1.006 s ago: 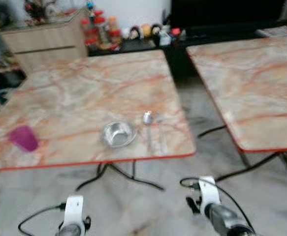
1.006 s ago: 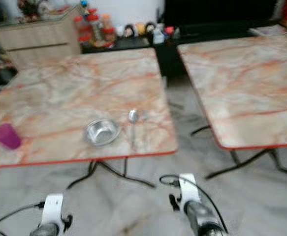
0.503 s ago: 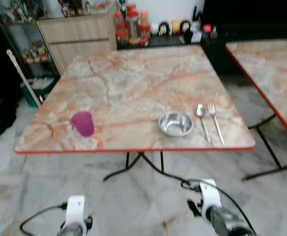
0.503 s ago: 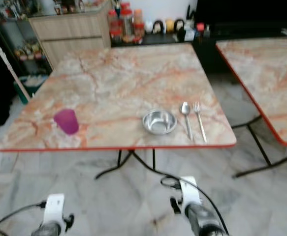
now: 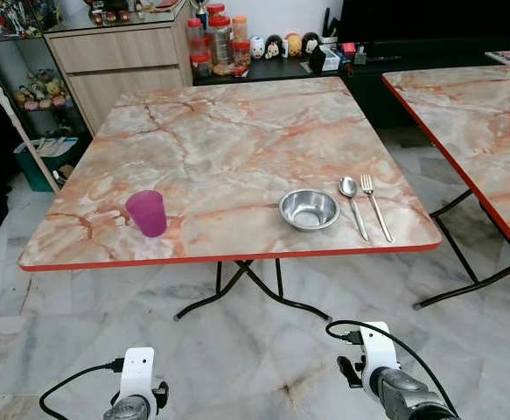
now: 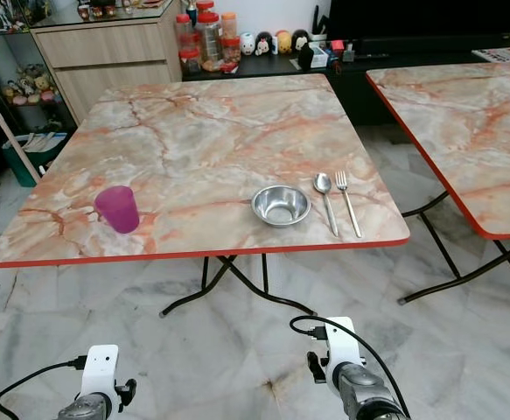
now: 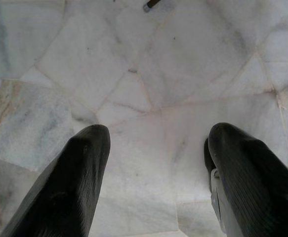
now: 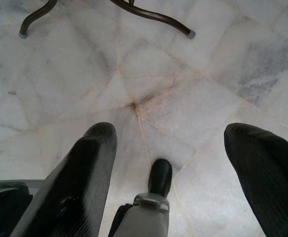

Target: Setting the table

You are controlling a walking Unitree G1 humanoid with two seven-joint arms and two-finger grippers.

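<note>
- Down low, the left gripper (image 7: 156,163) and right gripper (image 8: 166,163) both hang with fingers spread wide, empty, over the marble floor (image 8: 193,98).
- On the table (image 5: 237,131), near its front edge, a steel bowl (image 5: 309,209) sits just beside a spoon (image 5: 352,203) and fork (image 5: 374,204).
- The purple cup (image 5: 147,213) stands toward the front-left corner.
- Risk, as I judge it: so close to the edge, a clumsy reach could sweep the cutlery off.

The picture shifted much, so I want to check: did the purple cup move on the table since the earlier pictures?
No. The purple cup stands to the left of the steel bowl, near the table's front edge, as before. Only the camera turned.
</note>
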